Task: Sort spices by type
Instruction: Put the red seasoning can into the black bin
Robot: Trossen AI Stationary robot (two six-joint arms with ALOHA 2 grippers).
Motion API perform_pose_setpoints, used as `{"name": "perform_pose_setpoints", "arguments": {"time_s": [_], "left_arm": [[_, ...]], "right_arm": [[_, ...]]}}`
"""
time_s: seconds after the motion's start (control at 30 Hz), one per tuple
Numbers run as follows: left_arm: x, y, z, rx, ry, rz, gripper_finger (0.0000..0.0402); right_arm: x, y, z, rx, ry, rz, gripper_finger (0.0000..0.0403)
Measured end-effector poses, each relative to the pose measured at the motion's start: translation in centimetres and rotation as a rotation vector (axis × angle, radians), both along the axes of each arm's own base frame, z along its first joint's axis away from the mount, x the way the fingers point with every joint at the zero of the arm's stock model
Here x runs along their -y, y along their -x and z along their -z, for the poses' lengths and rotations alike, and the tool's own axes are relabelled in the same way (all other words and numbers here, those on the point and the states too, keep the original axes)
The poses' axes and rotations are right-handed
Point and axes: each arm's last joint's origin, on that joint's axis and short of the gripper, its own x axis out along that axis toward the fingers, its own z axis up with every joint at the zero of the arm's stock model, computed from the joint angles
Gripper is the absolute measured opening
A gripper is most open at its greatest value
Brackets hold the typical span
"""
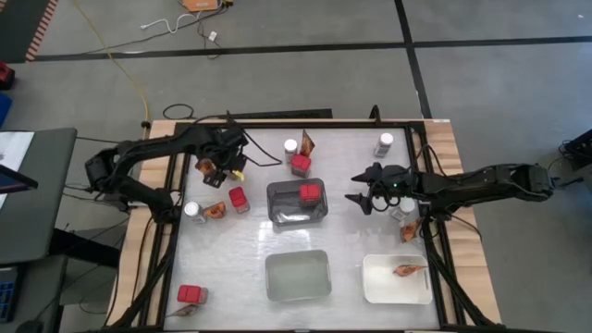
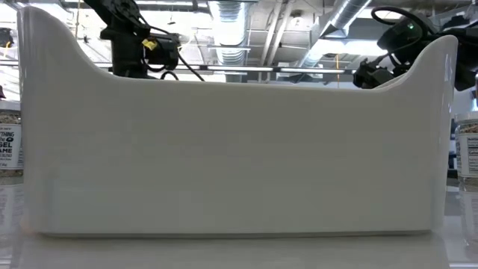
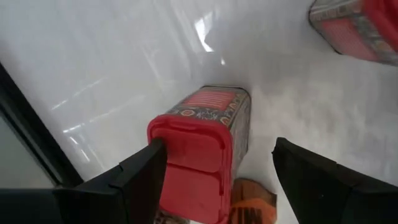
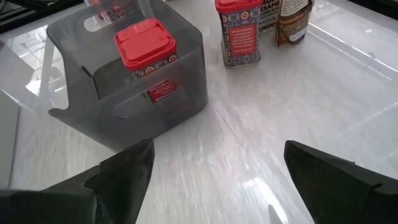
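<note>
The spices lie scattered. A red boxy container (image 3: 205, 143) stands on the table at the far left, with an orange-brown packet (image 3: 252, 202) beside its base. My left gripper (image 1: 220, 169) is open above it, pointing down, with one finger on each side of its red lid. Another red container (image 1: 310, 192) stands inside the grey tray (image 1: 282, 215). My right gripper (image 1: 361, 199) hangs open just right of that tray, with nothing between its fingers. More red containers (image 1: 239, 199), (image 1: 301, 165), white-lidded jars (image 1: 290, 146), (image 1: 385, 143) and packets (image 1: 215, 211) stand around. My left gripper comes from above, with one finger (image 3: 140, 171) close against the side of the red lid (image 3: 186, 140). I cannot tell whether it touches. The other finger stands clear of the container. The container rests upright on the table.
At the near side stand a clear tray (image 1: 298, 294) and a white tray (image 1: 370, 287) with one packet (image 1: 405, 270) in it. A red container (image 1: 191, 294) lies at the near left corner. In the low view a white tray wall (image 2: 239, 149) blocks most of the table.
</note>
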Motion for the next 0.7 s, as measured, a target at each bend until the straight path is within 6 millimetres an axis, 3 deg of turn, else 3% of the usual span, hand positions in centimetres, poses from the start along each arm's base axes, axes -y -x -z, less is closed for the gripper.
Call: {"name": "perform_pose_setpoints", "arguments": {"time_s": [0.37, 0.7], "left_arm": [[0.5, 0.8, -1.4, 0.053, -0.021, -0.017, 0.0279], [-0.5, 1.5, -0.6, 0.050, -0.029, -0.045, 0.0279]], "right_arm": [[0.0, 0.0, 0.0, -0.001, 0.001, 0.000, 0.0385], [0.0, 0.0, 0.0, -0.001, 0.001, 0.000, 0.0385]]}}
